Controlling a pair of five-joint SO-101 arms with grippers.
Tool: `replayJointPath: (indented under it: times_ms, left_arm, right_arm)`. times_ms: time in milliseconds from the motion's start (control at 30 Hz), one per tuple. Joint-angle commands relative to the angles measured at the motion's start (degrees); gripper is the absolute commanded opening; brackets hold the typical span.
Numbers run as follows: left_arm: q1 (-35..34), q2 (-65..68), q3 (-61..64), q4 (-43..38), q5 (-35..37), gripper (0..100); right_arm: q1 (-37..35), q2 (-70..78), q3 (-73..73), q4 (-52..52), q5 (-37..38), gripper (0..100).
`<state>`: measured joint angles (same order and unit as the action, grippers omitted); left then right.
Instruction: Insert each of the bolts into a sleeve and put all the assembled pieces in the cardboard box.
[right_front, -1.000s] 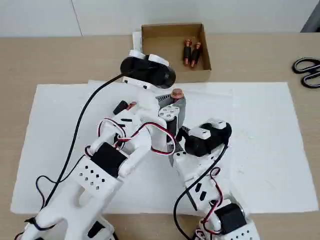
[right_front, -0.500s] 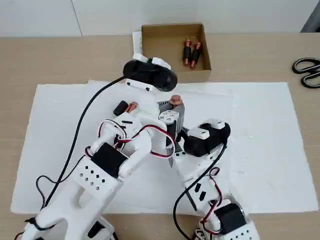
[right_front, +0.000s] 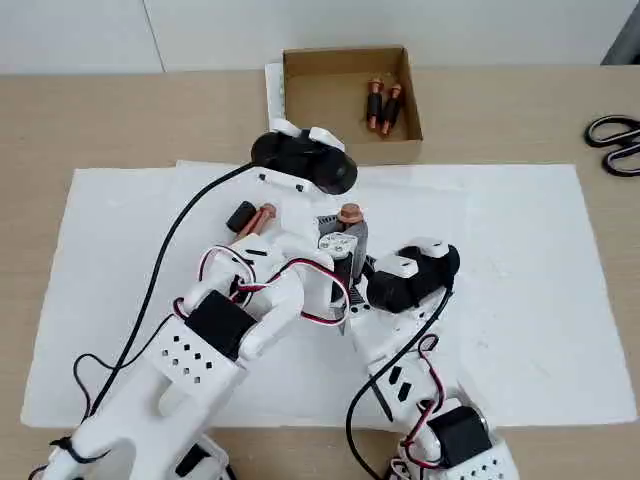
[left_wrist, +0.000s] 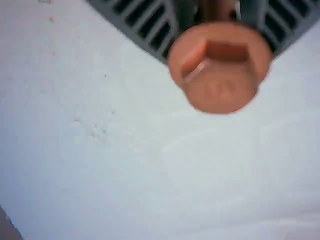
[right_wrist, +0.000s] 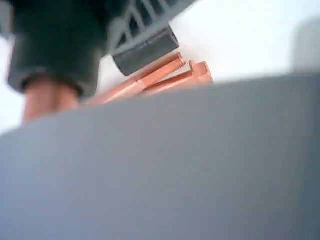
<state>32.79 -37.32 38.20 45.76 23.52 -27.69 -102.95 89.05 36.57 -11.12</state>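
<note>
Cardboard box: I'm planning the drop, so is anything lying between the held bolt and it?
Nothing loose visible. Between the bolt and the cardboard box lies bare paper; an arm's black camera hangs over that stretch.

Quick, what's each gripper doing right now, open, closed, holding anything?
Left gripper: closed on a copper bolt.
Right gripper: cannot be told.

In the open cardboard box (right_front: 300, 90) at the desk's (right_front: 100, 110) far edge, two assembled pieces (right_front: 375, 103), copper bolts in black sleeves, lying side by side near its right wall. Clamped in the left tool (right_front: 343, 228), head up over the white sheet (right_front: 520, 300), a third bolt (right_front: 350, 213) with a dark sleeve (right_wrist: 52, 50) on its shank. Flat on the sheet nearby, a loose sleeve (right_front: 241, 215) just beside loose bolts (right_front: 262, 216).
</note>
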Motion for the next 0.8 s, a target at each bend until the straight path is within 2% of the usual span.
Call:
replayJointPath:
  times_ms: [0,133,433,500,600,767]
  left_arm:
    - [-0.35,-1.05,0.13,0.97,-0.62,7]
    - [-0.35,-1.14,0.13,1.05,-0.44,19]
    - [-0.35,-1.58,-1.63,3.52,-0.62,20]
    - [-0.7,-1.58,-4.35,6.42,-0.62,20]
    - [-2.55,-1.67,-11.56,16.26,-1.05,20]
    - [-13.89,-1.67,-23.69,28.13,-14.95,25]
  right_arm:
    - [0.13,-0.92,-0.88,-1.71,-0.44,0.3]
    - [0.13,-0.92,-0.88,-1.71,-0.44,0.3]
    - [0.13,-0.92,-0.88,-1.71,-0.44,0.3]
    - [0.13,-0.92,-0.88,-1.71,-0.44,0.3]
    - [0.48,-0.92,-0.88,-1.71,-0.44,0.3]
    - [0.66,-0.84,-0.7,-1.71,-0.35,0.3]
